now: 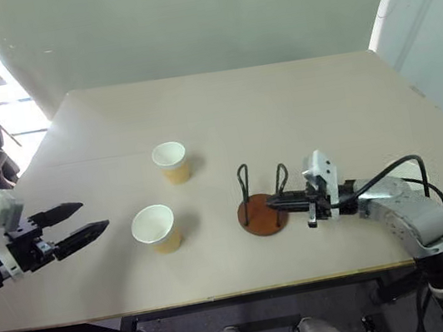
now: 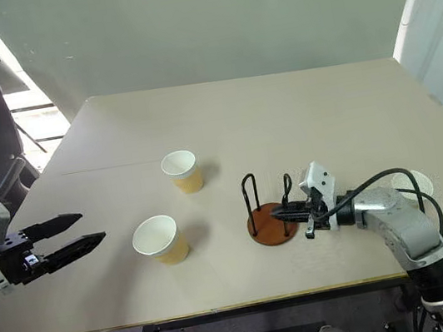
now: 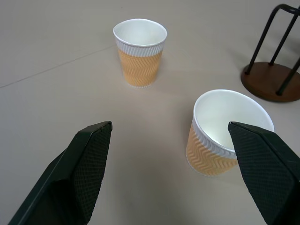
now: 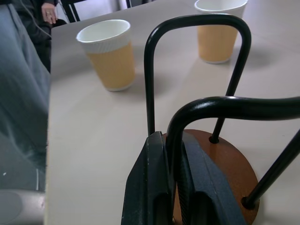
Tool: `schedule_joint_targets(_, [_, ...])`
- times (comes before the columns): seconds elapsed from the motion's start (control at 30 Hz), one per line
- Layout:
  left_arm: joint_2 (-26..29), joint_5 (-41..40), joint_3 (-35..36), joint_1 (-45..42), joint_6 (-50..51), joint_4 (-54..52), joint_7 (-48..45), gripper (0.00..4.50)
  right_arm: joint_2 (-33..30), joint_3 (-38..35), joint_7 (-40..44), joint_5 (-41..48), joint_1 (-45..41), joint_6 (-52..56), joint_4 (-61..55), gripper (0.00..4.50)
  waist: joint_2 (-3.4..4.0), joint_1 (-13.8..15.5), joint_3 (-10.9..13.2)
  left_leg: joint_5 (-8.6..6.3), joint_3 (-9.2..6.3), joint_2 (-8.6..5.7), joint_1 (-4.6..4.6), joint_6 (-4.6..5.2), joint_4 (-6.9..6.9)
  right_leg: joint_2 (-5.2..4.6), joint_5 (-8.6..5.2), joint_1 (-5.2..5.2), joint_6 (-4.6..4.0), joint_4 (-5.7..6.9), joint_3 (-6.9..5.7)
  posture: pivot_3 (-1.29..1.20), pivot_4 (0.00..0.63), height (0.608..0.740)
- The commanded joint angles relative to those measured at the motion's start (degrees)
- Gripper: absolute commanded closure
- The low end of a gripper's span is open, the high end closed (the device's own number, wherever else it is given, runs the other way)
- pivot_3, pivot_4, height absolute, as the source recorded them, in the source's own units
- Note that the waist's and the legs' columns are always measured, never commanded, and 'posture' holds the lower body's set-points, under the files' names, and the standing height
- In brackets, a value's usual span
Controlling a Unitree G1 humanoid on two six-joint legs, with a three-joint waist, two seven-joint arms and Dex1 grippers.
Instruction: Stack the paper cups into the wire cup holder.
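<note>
The wire cup holder stands empty on the desk; the right gripper pinches its nearer wire loop with closed fingers. Two paper cups stand upright left of the holder, apart. They look light and crushable, so a gentle grip across the rim seems best. The left gripper, left of the nearer cup, has its fingers spread and empty. Nothing lies between.

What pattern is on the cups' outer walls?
Tan-orange zigzag ribbing on the paper cups, white band at the rim; clearest in the left wrist view.

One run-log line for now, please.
right tool: shut on wire cup holder loop | left tool: open, empty | two paper cups: upright on table
</note>
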Motion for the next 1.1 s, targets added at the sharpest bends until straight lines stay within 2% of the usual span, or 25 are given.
schedule_joint_targets(0.03, [1.5, 0.3, -0.2, -1.4, -1.2, 0.5, -0.8, 0.22, -0.9, 0.7, 1.4, 1.8, 1.4, -0.2, -4.1, 4.46, -0.05, 0.0, 0.0, 0.02, 0.00, 0.01, 0.00, -0.02, 0.00, 0.02, 0.00, 0.01, 0.00, 0.00, 0.00, 0.00, 0.150, 0.740])
schedule_joint_targets(0.43, [2.3, 0.9, -1.4, -2.5, -2.2, 2.1, -1.4, 0.22, -2.7, 2.5, 0.8, -0.9, 2.4, -2.8, -2.3, 4.46, -0.14, 0.0, -0.1, 0.03, 0.00, 0.10, 0.01, -0.02, 0.02, 0.10, 0.00, 0.02, 0.00, -0.01, 0.01, 0.00, 0.150, 0.740])
schedule_joint_targets(0.57, [2.2, 1.0, -1.3, -2.5, -2.1, 1.9, -1.5, 0.22, -2.7, 2.2, 0.6, -0.4, 2.3, -2.4, -2.3, 3.41, -0.17, 0.0, -0.1, 0.04, 0.00, 0.20, -0.01, -0.04, 0.03, 0.21, 0.00, 0.02, -0.01, -0.03, 0.04, 0.00, 0.150, 0.740])
schedule_joint_targets(0.87, [2.1, 1.0, -1.3, -2.7, -2.1, 2.1, -1.6, 0.22, -3.9, 1.7, 1.5, 0.2, 2.3, -2.1, -3.1, 0.20, -0.17, 0.0, -0.1, 0.07, -0.02, 0.33, 0.00, -0.09, 0.02, 0.38, -0.05, 0.02, -0.08, -0.04, 0.05, 0.00, 0.150, 0.740])
schedule_joint_targets(0.9, [2.1, 1.0, -1.3, -2.8, -2.1, 2.1, -1.6, 0.22, -4.7, 1.7, 2.2, 0.6, 2.3, -1.6, -3.6, 0.04, -0.17, 0.0, -0.1, 0.07, -0.02, 0.33, -0.01, -0.09, 0.02, 0.38, -0.05, 0.02, -0.08, -0.05, 0.05, 0.00, 0.150, 0.740])
schedule_joint_targets(1.1, [2.4, 0.8, -1.9, -4.0, -2.0, 2.4, -2.2, 0.22, -10.1, 0.0, 4.5, 2.4, 1.8, 1.8, -4.4, 0.04, -0.18, 0.1, -0.1, 0.07, -0.02, 0.33, -0.04, -0.10, 0.02, 0.38, -0.05, 0.02, -0.08, -0.09, 0.06, 0.00, 0.150, 0.740])
